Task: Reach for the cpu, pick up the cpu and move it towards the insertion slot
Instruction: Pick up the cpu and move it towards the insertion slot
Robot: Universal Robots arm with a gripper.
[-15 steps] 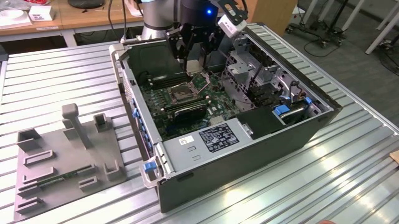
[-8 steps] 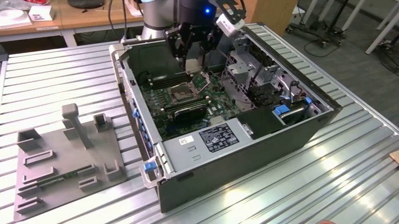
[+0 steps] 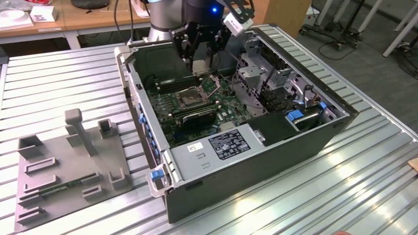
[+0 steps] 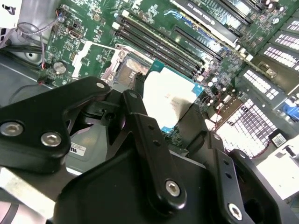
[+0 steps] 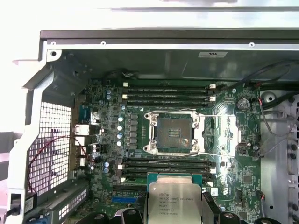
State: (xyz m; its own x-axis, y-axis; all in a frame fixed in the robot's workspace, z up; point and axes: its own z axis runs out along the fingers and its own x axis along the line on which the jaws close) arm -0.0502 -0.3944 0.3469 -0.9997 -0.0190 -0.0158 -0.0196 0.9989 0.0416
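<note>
Your black end effector [image 4: 175, 116] grips a silver-white cpu [image 5: 174, 201] edged in teal. Just beyond it, the slot [image 5: 174, 132] shows a shiny metal frame round a dark centre, on a green board [image 5: 112, 140]. The counter [image 3: 78, 88] is ribbed grey.

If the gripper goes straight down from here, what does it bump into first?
Probably the green motherboard near the insertion slot. The gripper, holding the cpu, hangs above it; depth is unclear.
</note>
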